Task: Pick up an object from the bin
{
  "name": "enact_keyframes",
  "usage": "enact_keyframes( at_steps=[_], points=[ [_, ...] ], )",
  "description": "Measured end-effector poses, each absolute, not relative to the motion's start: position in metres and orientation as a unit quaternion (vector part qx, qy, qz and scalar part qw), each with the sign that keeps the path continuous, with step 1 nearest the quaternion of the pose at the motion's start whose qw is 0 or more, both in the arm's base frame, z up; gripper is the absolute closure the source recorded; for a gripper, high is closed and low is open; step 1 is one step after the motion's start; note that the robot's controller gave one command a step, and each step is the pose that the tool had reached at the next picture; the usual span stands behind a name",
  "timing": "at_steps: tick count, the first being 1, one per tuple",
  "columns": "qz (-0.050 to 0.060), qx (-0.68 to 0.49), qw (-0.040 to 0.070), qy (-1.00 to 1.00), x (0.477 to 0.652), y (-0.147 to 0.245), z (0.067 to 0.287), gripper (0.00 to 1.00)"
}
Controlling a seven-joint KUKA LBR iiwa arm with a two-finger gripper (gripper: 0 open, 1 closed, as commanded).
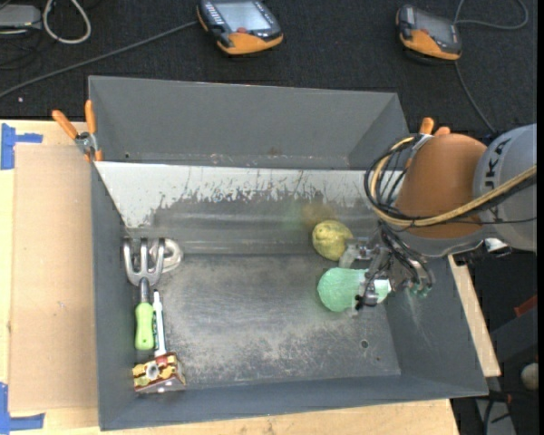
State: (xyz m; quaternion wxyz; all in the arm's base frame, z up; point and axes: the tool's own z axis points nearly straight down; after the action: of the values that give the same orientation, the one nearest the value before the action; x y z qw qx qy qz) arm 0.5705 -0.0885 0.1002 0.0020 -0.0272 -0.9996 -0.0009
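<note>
My gripper (367, 284) hangs low at the right side of the bin, its fingers right against the right edge of a pale green rounded lump (337, 290) on the bin floor. Whether the lump lies between the fingers is hidden by the gripper's own body. Just behind the green lump, by the back wall, sits a yellow-olive rounded ball (331, 239).
On the left side of the bin lies a metal hand fork with a green handle (144, 288), prongs toward the back. A small red-and-gold block (156, 372) rests at its near end. The arm with its orange cover and cables overhangs the bin's right rim.
</note>
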Motion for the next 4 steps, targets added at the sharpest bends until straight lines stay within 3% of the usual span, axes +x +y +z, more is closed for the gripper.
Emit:
enact_keyframes(
  at_steps=[1,3,4],
  points=[
    [-0.001,0.0,0.0,-1.0,0.5344,-0.0774,0.0917,1.0],
    [-0.001,0.002,0.0,-1.0,0.5345,-0.0772,0.0917,1.0],
    [-0.001,0.002,0.002,-1.0,0.5328,-0.0768,0.0888,0.0]
  ],
)
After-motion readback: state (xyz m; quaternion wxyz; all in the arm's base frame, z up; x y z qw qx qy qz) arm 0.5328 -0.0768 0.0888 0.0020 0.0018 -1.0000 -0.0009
